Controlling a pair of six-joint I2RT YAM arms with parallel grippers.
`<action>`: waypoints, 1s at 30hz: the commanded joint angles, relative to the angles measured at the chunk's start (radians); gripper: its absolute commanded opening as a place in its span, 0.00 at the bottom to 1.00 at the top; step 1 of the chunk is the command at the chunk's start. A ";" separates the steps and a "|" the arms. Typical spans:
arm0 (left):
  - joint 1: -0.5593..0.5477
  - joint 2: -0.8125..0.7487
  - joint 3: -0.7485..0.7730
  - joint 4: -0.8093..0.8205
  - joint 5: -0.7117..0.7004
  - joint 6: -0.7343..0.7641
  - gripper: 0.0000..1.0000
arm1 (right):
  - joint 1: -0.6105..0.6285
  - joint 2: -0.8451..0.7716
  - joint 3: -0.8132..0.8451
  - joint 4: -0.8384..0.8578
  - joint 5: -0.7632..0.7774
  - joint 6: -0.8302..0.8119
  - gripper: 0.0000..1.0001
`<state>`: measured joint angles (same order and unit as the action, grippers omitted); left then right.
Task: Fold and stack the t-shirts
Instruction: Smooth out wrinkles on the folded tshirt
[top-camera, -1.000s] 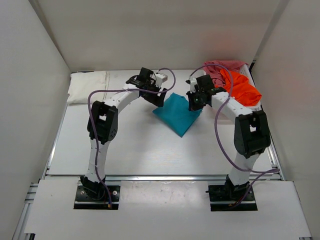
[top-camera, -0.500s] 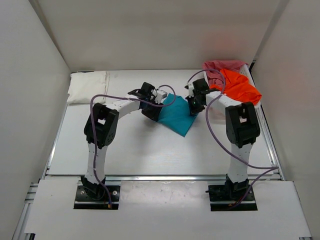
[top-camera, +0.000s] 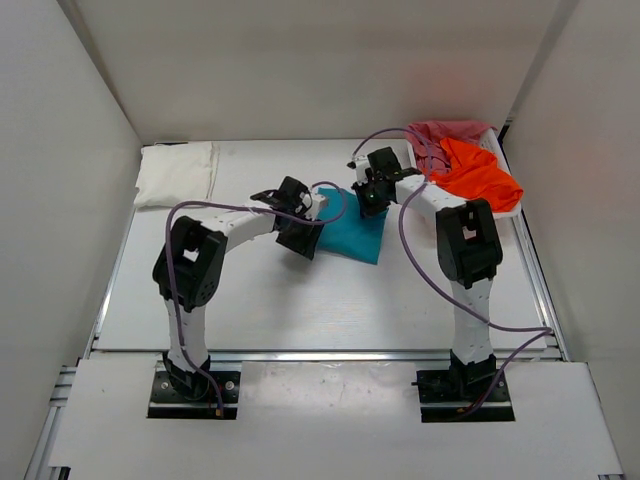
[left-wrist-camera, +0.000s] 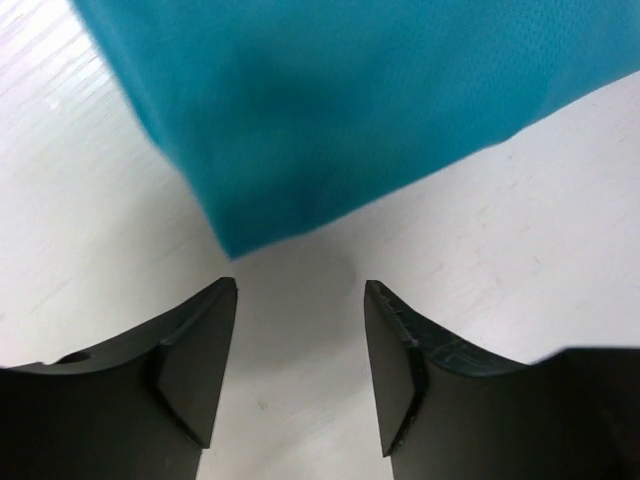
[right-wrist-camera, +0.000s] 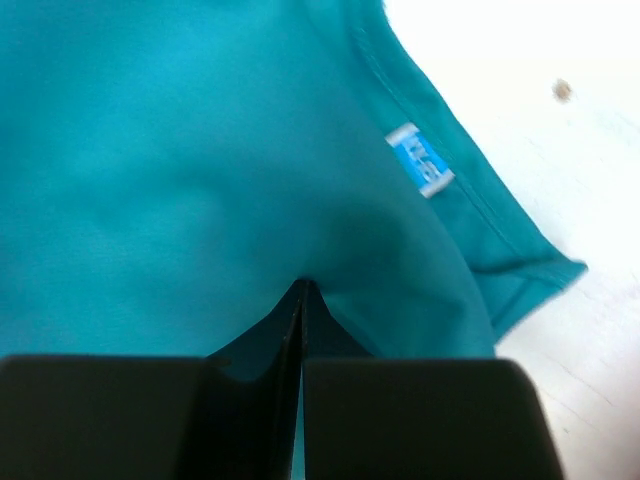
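The folded teal-blue t-shirt (top-camera: 355, 235) lies mid-table. My right gripper (top-camera: 370, 204) sits at its far edge, jaws pressed together (right-wrist-camera: 302, 288) with the teal cloth (right-wrist-camera: 200, 180) puckering around the tips; a small blue label (right-wrist-camera: 420, 160) shows near the hem. My left gripper (top-camera: 302, 238) is at the shirt's left corner. Its fingers (left-wrist-camera: 300, 300) stand apart over bare table, the shirt's corner (left-wrist-camera: 300, 130) just beyond the tips. The white t-shirt (top-camera: 175, 172) lies folded at the back left. The orange t-shirt (top-camera: 482, 172) and pinkish-red t-shirt (top-camera: 442, 131) are heaped at the back right.
A white basket (top-camera: 497, 133) at the back right corner holds the orange and pinkish-red shirts. White walls close in the table on the left, back and right. Purple cables loop from both arms above the table.
My right gripper has moved left with the teal shirt, which has turned and shifted. My left gripper came nearer and lower to the shirt's left corner, its jaws now narrower.
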<state>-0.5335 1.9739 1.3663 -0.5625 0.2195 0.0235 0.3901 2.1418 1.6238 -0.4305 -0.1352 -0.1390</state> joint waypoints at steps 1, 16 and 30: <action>0.027 -0.134 -0.006 -0.040 -0.012 -0.046 0.65 | 0.003 -0.037 0.059 0.026 -0.067 -0.033 0.00; 0.113 0.224 0.580 0.049 0.132 -0.017 0.70 | 0.053 -0.370 -0.297 -0.024 -0.161 0.004 0.00; 0.075 0.470 0.814 0.058 -0.034 0.026 0.62 | 0.029 -0.246 -0.370 0.026 -0.156 0.041 0.00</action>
<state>-0.4641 2.4908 2.1273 -0.5373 0.2668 0.0475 0.4316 1.8767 1.2469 -0.4141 -0.2939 -0.1043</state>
